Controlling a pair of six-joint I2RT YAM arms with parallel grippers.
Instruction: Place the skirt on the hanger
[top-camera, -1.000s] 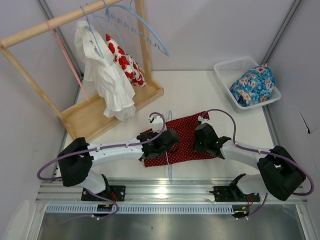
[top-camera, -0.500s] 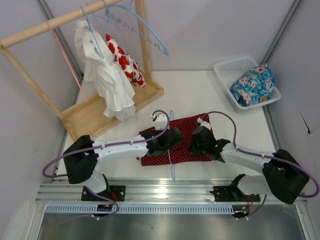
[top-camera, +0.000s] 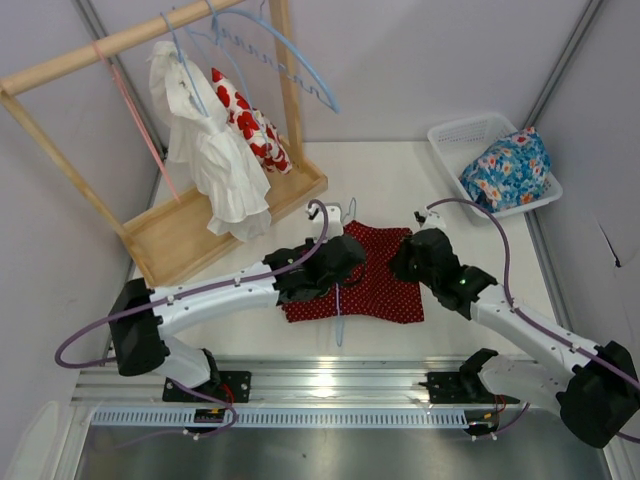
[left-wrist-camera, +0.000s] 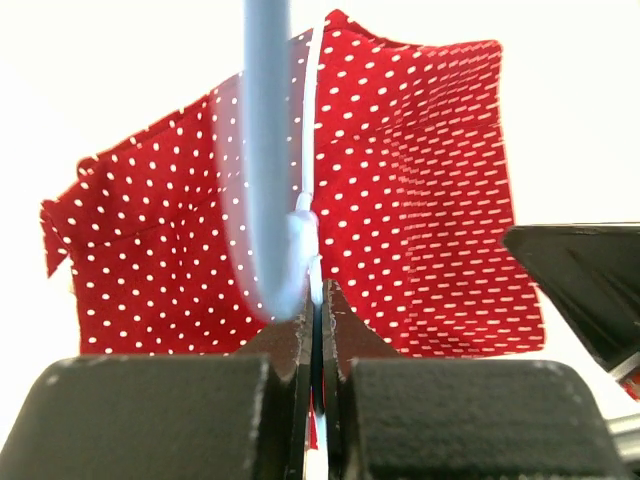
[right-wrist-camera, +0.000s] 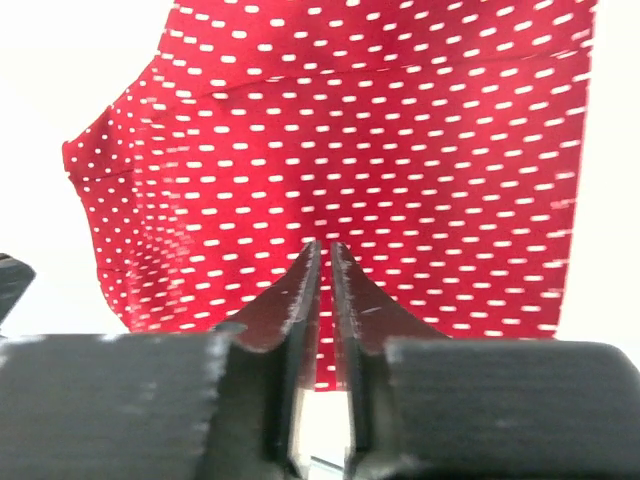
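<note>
Top external: dark red white-dotted fabric skirt (top-camera: 385, 280) was being lifted off table (top-camera: 400, 180), thin pale-blue wire hanger (top-camera: 339, 320) crossing it 12-to-6 o'clock. Hanger pinched by left fingers (left-wrist-camera: 290, 340); right fingers (right-wrist-camera: 295, 290) barely parted, empty. Judged: lifting step; next, carry skirt toward rack.

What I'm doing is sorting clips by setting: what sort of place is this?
Most likely a robot test cell set up for clothes handling, not a home: two robot arms bolted to a white table walled by bare panels, a wooden clothes rack, and a white basket holding a flowered garment.
</note>
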